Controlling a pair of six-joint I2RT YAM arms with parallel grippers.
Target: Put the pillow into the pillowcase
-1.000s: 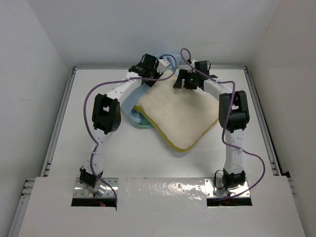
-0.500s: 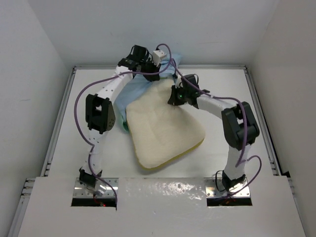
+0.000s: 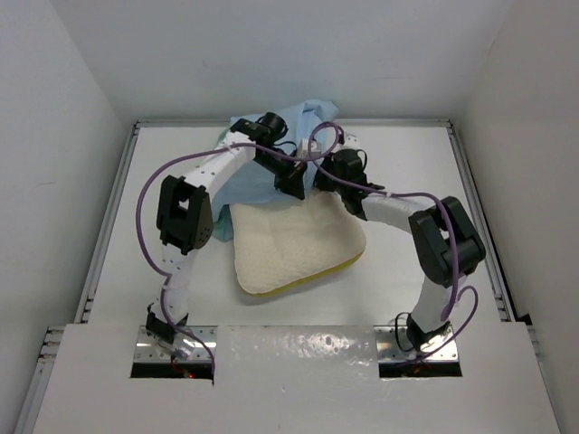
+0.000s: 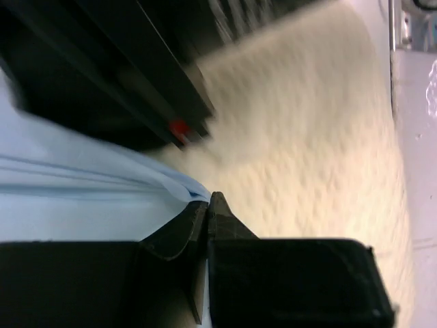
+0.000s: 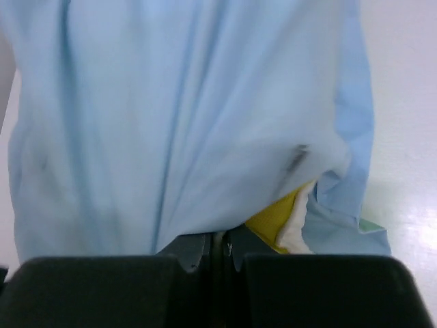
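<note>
Now the pillow (image 3: 294, 244) lies mid-table, nearer the arms and further left than a second ago, when it sat as a diamond toward the right with most of its top bare. Its far end has gone under the light blue pillowcase (image 3: 298, 116), which has been drawn up from beneath and beside it and draped across that end. Both grippers, which stood at the far edge then, have clamped. The left gripper (image 4: 208, 201) pinches a folded blue hem with the cream surface just beyond it. The right gripper (image 5: 218, 240) is clenched on blue cloth beside a peek of the yellow band (image 5: 276, 219). That reads as the mouth being pulled over the pillow: insertion begun, but most of the pillow is uncovered. The far part is hidden, so the long axis is a judgement: it seems to run near to far, leaning a little left at the near end, the far end pointing into the case. The band edges the near-right side. Bare table (image 3: 407, 181) lies right of the bundle.
</note>
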